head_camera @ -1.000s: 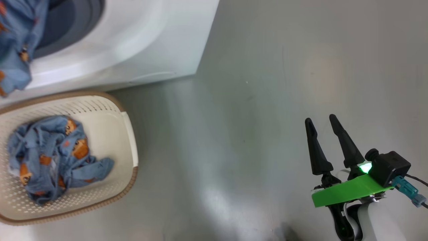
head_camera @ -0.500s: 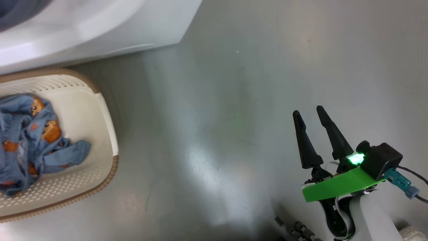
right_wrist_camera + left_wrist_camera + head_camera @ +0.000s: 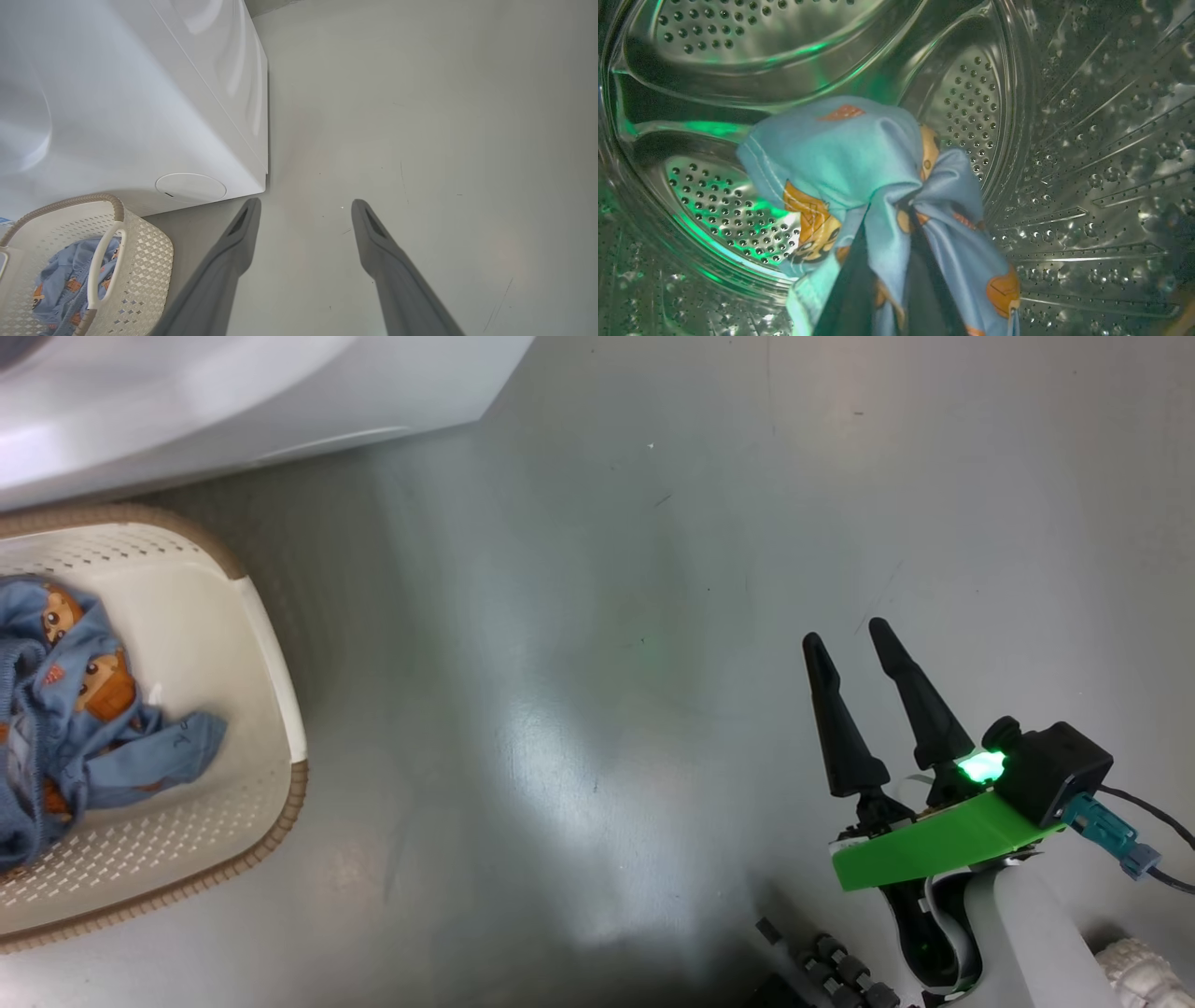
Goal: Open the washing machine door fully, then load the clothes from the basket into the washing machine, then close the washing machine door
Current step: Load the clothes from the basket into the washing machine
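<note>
Pans head view right since earlier; pinches garment (image 3: 840,140) between closed left fingers (image 3: 847,303) inside drum (image 3: 1064,140), holds right fingers (image 3: 837,728) spread and empty, leaves clothes (image 3: 84,728) in basket (image 3: 210,635); risks dragging garment out if withdrawn unreleased.

basket (image 3: 297,791) cut off at left edge; left claw (image 3: 888,224) tips hidden under clothes (image 3: 831,140).

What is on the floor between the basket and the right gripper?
In the head view, the stretch between the basket and the open right gripper is bare grey floor.
</note>
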Tool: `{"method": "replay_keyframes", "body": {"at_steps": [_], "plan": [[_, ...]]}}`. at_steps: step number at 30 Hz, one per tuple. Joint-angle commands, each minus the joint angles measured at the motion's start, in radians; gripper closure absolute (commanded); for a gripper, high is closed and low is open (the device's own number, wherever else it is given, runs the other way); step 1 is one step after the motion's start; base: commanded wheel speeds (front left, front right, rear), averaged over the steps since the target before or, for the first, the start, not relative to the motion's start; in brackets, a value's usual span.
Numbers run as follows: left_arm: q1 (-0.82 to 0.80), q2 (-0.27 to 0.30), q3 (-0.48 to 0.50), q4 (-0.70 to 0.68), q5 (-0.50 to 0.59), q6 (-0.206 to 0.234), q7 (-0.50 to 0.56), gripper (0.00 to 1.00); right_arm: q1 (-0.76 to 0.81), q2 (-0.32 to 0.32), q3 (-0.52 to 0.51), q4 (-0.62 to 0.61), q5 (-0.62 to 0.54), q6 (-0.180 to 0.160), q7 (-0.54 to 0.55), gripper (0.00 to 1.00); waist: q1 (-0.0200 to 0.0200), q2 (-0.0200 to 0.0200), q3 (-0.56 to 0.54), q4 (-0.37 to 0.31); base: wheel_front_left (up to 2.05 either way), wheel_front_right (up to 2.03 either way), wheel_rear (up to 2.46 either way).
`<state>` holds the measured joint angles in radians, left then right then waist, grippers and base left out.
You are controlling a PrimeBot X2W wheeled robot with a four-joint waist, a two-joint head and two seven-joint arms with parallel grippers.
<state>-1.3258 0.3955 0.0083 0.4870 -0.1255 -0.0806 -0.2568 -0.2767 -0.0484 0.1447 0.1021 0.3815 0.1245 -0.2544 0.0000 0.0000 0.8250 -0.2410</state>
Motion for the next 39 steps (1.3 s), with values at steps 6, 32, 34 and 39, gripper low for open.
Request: {"method": "replay_keyframes", "body": {"at_steps": [6,32,34,39], "plan": [[0.047,0.042,0.03,-0.046,0.02,-0.004,-0.005,1.0,0.016,-0.002,0.026,-0.012,0.012,0.006,-0.007,0.0,0.0,0.0,-0.002,0.003,0.0,0.0,0.0],[0.055,-0.017,0.046,0.169,-0.006,-0.039,-0.005,0.0,-0.001,-0.002,0.031,0.021,0.022,0.006,-0.007,0.0,0.0,0.0,-0.044,0.03,0.0,0.0,0.0],[0.055,-0.024,0.044,0.197,-0.012,-0.04,-0.005,0.0,-0.001,-0.002,0.03,0.023,0.021,0.006,-0.007,0.0,0.0,0.0,-0.052,0.035,0.0,0.0,0.0],[0.072,-0.053,0.039,0.222,-0.021,-0.041,-0.005,0.0,-0.008,-0.002,0.024,0.033,0.018,0.006,-0.007,0.0,0.0,0.0,-0.082,0.056,0.0,0.0,0.0]]}}
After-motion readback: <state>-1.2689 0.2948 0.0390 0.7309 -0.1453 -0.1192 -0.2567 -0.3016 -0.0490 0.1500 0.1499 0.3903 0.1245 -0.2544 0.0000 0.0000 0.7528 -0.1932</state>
